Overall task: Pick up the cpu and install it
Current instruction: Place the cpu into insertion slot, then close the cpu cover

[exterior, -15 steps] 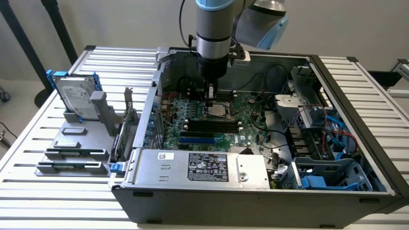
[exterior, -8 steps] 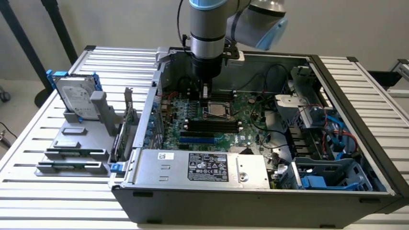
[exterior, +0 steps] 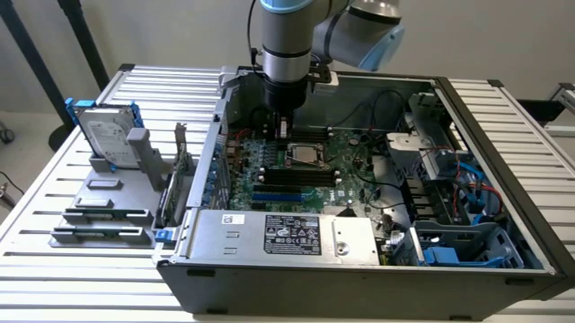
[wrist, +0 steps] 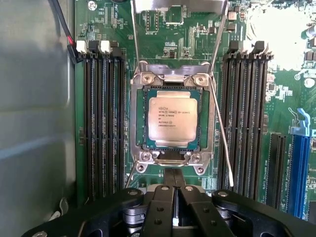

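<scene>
the cpu (wrist: 173, 120) lies flat in the socket (wrist: 140, 98) near the middle of the motherboard (exterior: 346, 176), square to the frame and level as far as i can tell, so the picking up and the setting down look done. the jaws are pressed together and pinch nothing; in the exterior view they hang just above the board beside the socket, a little to the far side and the exterior view's left of the chip, not touching it. a bright cover plate (wrist: 175, 5) appears tipped up off the socket and thin wire levers (wrist: 220, 133) stand free of the frame, so i judge that the clamping down is left. the chip's top is a smooth silver-grey metal plate with rounded corners and fine dark print, set on a thin dark green rim. the socket frame is shiny stamped steel with round screw heads at its corners. long black plastic memory slots (wrist: 101, 118), ribbed and narrow, run along both sides of it. the board is glossy green and crowded with small parts. the jaws are matte black, angular, with silver screws. the case (exterior: 359, 282) is dull grey sheet metal on a pale slatted worktop (exterior: 54, 195), where a silver hard drive (exterior: 106, 138) in a blue bracket stands upright at the exterior view's left.
</scene>
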